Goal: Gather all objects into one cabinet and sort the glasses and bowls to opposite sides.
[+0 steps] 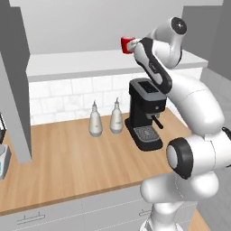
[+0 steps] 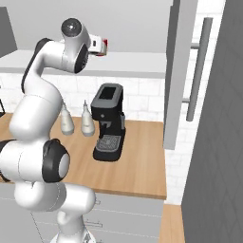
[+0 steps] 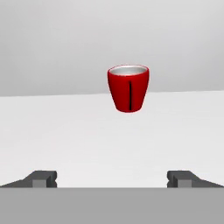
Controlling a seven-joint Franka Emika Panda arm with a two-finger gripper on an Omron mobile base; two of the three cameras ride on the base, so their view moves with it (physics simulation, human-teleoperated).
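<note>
**Arm's up at the open cupboard with a red cup in front of it**

So the white arm is stretched way up over the bench (image 1: 67, 158), hand level with the pale shelf (image 1: 81, 61) of the wall cupboard. The pincer (image 3: 112, 178) is spread wide, two dark tips far apart at the bottom of the hand view, nothing between them. Straight ahead of it, upright on that shelf, sits a glossy red cup (image 3: 128, 88) with a pale inside and a thin dark line running down its front. It's clear of the tips, not touching either one.

From the left base view you can just see the same cup (image 1: 127, 45) peeking out beside the arm's wrist, up on the shelf. From the right base view only a sliver of red (image 2: 105, 45) shows past the hand.

The cupboard door (image 2: 178, 71) is swung open on the right, flat grey, and next to it there's another grey panel with a long bar handle (image 2: 198, 69).

Down on the wooden bench: a black coffee machine (image 1: 145, 113) against the white tile wall, and two small pale bottles (image 1: 104, 119) standing side by side just left of it. White drawers (image 1: 54, 216) run under the bench.
</note>
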